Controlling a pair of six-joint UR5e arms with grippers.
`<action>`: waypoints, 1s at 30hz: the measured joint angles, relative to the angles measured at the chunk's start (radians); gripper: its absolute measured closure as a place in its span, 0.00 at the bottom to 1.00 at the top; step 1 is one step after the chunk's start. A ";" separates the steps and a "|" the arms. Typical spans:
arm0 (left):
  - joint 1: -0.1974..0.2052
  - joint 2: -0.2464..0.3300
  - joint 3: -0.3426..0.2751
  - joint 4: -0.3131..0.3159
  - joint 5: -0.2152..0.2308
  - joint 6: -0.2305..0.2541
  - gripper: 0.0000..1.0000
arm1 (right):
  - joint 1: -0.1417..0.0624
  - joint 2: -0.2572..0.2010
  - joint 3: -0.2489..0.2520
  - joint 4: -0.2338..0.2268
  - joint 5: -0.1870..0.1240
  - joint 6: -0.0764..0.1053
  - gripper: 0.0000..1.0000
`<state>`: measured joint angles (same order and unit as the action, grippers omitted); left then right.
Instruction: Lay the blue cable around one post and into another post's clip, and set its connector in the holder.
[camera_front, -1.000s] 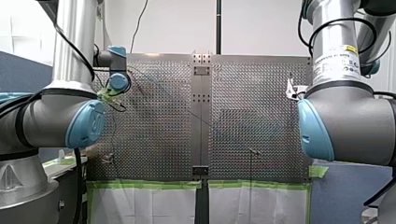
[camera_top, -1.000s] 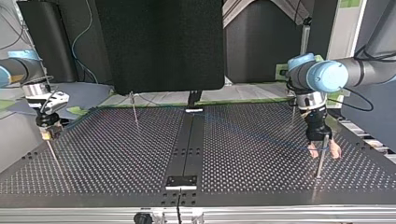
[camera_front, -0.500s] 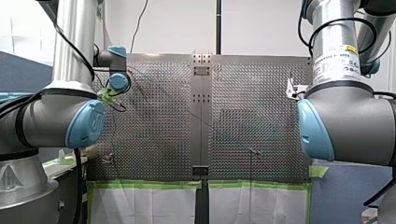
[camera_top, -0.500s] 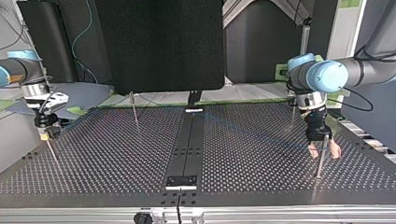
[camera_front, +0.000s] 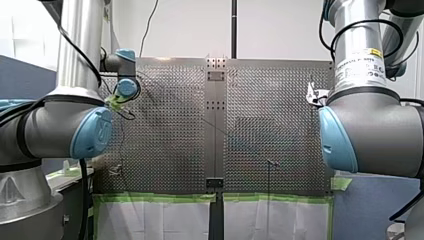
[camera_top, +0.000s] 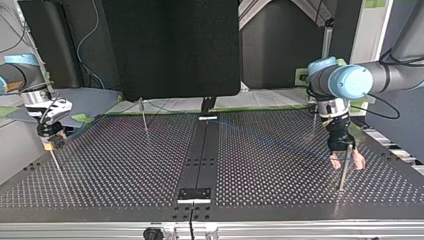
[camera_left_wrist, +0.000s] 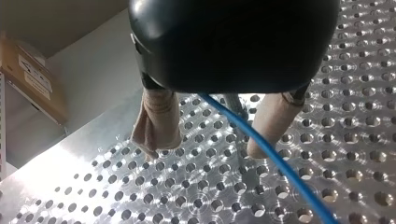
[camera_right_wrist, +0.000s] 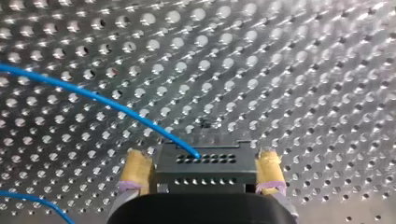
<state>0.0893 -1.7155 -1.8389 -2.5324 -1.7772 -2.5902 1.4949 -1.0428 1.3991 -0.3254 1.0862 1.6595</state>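
While my right gripper (camera_right_wrist: 203, 163) clamps the black connector (camera_right_wrist: 219, 173) over the perforated table (camera_right_wrist: 303, 70), the blue cable (camera_right_wrist: 107, 103) passes between my left gripper's (camera_left_wrist: 208, 147) spread fingers at a post (camera_left_wrist: 233, 103). Unheld there, it could slip off the post if pulled.

A plain white wall (camera_front: 190, 30) stands behind the perforated table (camera_front: 165, 130), with a black pole (camera_front: 233, 27) and a thin dark cord (camera_front: 148, 27) running up it. Green tape (camera_front: 155, 198) edges a white sheet (camera_front: 155, 220) below the table. In the top view, a large black panel (camera_top: 170, 47) rises behind the table's far edge.
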 joint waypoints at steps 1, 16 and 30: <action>0.000 0.000 0.000 0.000 0.000 0.000 0.00 | 0.000 0.000 0.001 0.000 0.000 0.000 0.00; -0.001 0.000 0.000 0.000 0.001 0.002 0.00 | 0.000 0.001 0.002 0.000 0.000 0.000 0.00; -0.001 0.000 0.000 -0.002 -0.001 0.015 0.00 | 0.000 0.001 0.002 0.000 0.000 0.000 0.00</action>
<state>0.0884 -1.7155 -1.8389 -2.5344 -1.7786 -2.5748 1.4947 -1.0413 1.4008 -0.3252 1.0862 1.6595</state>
